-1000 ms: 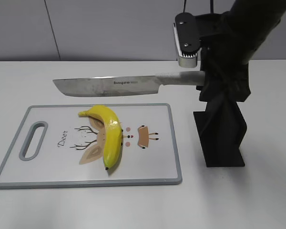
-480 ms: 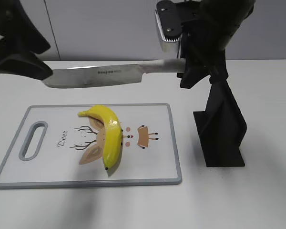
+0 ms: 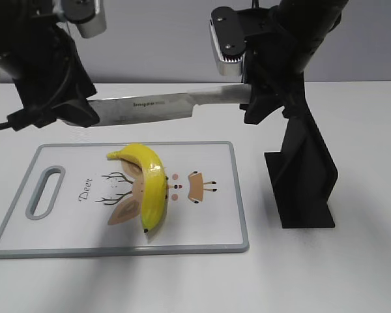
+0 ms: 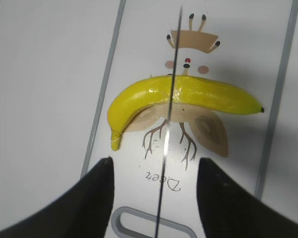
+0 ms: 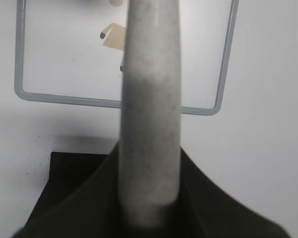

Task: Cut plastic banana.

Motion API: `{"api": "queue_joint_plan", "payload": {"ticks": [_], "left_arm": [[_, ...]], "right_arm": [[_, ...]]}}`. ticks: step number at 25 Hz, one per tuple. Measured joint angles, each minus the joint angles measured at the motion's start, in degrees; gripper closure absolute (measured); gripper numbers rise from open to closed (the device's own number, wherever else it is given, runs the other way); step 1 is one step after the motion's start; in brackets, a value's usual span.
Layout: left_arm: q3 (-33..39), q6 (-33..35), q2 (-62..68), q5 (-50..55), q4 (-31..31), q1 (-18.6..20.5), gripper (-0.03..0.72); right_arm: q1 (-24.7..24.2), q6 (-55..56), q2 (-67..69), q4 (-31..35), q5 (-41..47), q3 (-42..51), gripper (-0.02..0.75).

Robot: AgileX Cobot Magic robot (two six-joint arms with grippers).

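The plastic banana [image 3: 150, 188] lies on the cutting board [image 3: 72, 225], just right of the board's centre, over the printed deer figure. Its curved back faces right; one tip points far-left, the other points toward the near edge. The banana is whole; no cut has been made.

The knife [image 3: 158, 107] is held in the air beyond the far edge of the board, blade roughly level and pointing left, above the banana's height and clear of it. In the left wrist view the blade edge [image 4: 170, 119] appears as a thin line crossing the banana [image 4: 181, 96] near mid-length. This suggests the blade is being lined up for a crosswise cut through the middle.

The right claw [image 3: 259, 104] is closed on the knife's pale handle [image 5: 150, 114]. The handle runs up the middle of the right wrist view, with the black knife stand below it. The grip at the handle end keeps the whole blade free for cutting.

The left claw [image 4: 156, 198] is open, its two dark fingers [image 4: 97, 193] spread wide with the blade line passing between them. It holds nothing. In the exterior view it sits at the blade tip, above the tabletop [image 3: 352, 274], probably placed to steady the banana or the blade.

A black knife stand [image 3: 304, 176] sits on the tabletop right of the board, empty.
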Motion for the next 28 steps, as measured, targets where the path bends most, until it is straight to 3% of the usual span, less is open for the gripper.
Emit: {"api": "queue_joint_plan", "payload": {"ticks": [3, 6, 10, 12, 21, 28], "left_arm": [[0.0, 0.0, 1.3, -2.0, 0.0, 0.0, 0.218], [0.0, 0.0, 1.5, -4.0, -0.1, 0.0, 0.309], [0.0, 0.0, 1.7, -3.2, -0.5, 0.0, 0.584], [0.0, 0.0, 2.1, -2.5, -0.8, 0.0, 0.655], [0.0, 0.5, 4.7, -4.3, -0.5, 0.0, 0.682], [0.0, 0.6, 19.2, -7.2, -1.7, 0.1, 0.682]], "right_arm": [[0.0, 0.0, 0.2, 0.2, -0.4, 0.0, 0.571], [0.0, 0.0, 0.4, 0.5, -0.5, 0.0, 0.571], [0.0, 0.3, 0.4, 1.0, -1.0, 0.0, 0.571], [0.0, 0.3, 0.4, 1.4, -1.0, 0.0, 0.571], [-0.3, 0.2, 3.5, 1.6, -2.0, -0.2, 0.571], [-0.5, 0.1, 15.8, 0.5, -3.9, -0.4, 0.571]]}}
